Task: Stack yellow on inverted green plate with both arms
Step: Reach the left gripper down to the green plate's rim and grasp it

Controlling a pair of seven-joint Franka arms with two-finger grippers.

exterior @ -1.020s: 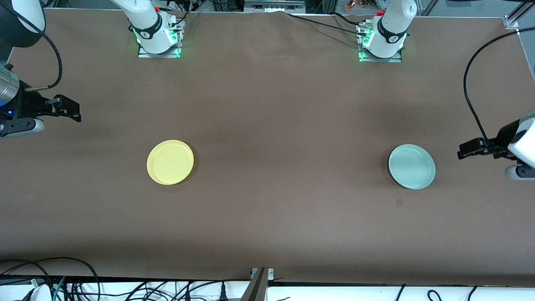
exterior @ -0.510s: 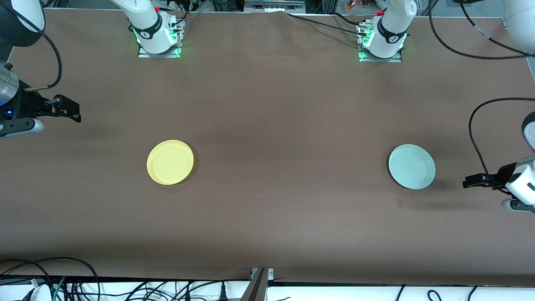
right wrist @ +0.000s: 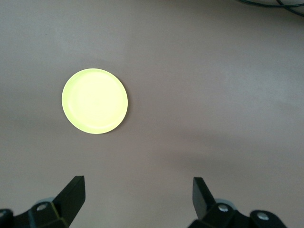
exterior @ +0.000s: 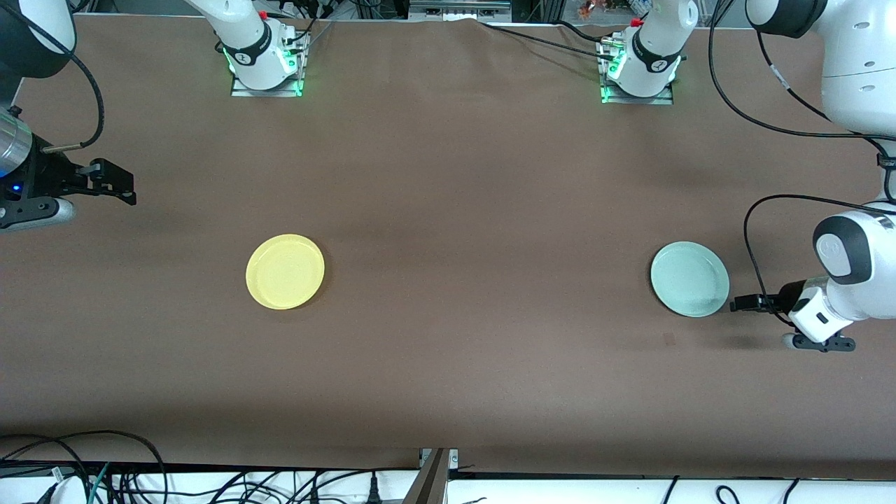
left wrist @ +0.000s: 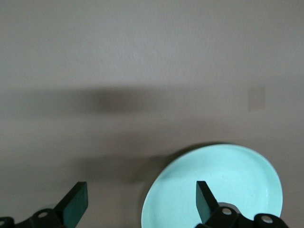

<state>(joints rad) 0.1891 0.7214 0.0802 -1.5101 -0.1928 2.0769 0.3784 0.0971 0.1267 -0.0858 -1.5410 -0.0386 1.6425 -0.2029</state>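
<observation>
Step now: the left gripper [exterior: 743,303] is sitting low just beside the green plate [exterior: 689,278], at the middle right of the front view, getting ready to take its edge. Nothing is being held.
Green plate: it is lying rim up on the brown table [exterior: 448,210], so I think it is not flipped yet. In the left wrist view the green plate [left wrist: 213,185] is showing between the two fingers, more under one finger.
Yellow plate: the yellow plate [exterior: 285,271] is lying flat at the middle left of the front view, well apart from the green one. It is also showing in the right wrist view [right wrist: 95,100], upper left of that frame.
Left jaws: they are standing wide open and empty.
Right gripper: the right gripper [exterior: 112,183] is waiting at the left edge of the front view, jaws wide open, empty.
Next move: I think the fingers are needing to slide onto the green rim, pinch it, and turn the plate over.
Room: lots of bare table is lying between the plates. The green plate is sitting well in from the table's edges.
</observation>
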